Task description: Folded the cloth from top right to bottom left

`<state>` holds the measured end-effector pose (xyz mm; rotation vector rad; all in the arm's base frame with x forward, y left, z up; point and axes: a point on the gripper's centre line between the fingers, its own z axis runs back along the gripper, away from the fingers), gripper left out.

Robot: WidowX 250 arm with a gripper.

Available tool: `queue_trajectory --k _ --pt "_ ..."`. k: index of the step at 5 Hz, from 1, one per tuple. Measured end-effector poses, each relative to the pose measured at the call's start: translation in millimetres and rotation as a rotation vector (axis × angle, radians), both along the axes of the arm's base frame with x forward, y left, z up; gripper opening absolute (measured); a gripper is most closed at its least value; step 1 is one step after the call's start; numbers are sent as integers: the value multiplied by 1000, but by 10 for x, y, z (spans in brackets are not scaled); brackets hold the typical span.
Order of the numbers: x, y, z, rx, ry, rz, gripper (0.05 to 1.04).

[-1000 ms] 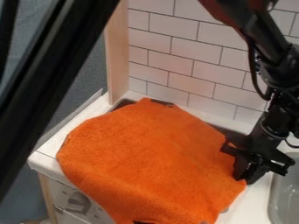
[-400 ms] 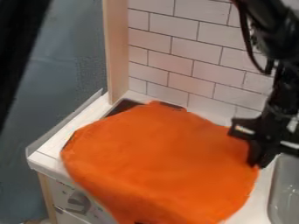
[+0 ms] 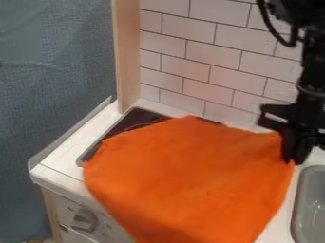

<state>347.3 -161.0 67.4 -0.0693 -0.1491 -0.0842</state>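
Taking the cloth's middle as the dial's centre, the tool (image 3: 296, 158) is hanging at 2 o'clock, pointing down. It is closing on the cloth's upper right edge, as far as its dark shape is letting me judge; no gap is showing. The orange cloth (image 3: 190, 178) is lying spread from there, covering much of the dark stovetop (image 3: 145, 115), which is peeping out toward 11 o'clock, and running over the front of the white table (image 3: 66, 153) toward 6 o'clock. The knob (image 3: 84, 219) is sitting at 8 o'clock, the grey sink (image 3: 311, 201) at 4, the tiled wall (image 3: 209, 80) at 12.

The fold is looking barely begun. Doing it well is meaning lifting the held corner first, then arcing over toward 7 or 8 o'clock, staying low and slow. Pulling flat is risking dragging the whole cloth; straying toward 4 o'clock is risking catching the sink's rim.
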Motion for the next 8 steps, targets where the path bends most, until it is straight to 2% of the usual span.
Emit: queue_trajectory --k 1,2,3,4,5,6,7,8 --pt "-17 496 165 -12 5 76 53" --pt "-129 754 206 -23 57 83 53" --pt "-154 1111 172 -66 97 68 53" --pt "-178 1260 93 -65 137 47 53" --pt "-205 1380 -116 -64 190 2 53" --pt "-232 1561 -347 -39 221 -63 53" --pt "-276 1640 -457 -12 221 -100 53" --pt "-326 1755 -543 -2 243 -78 79"
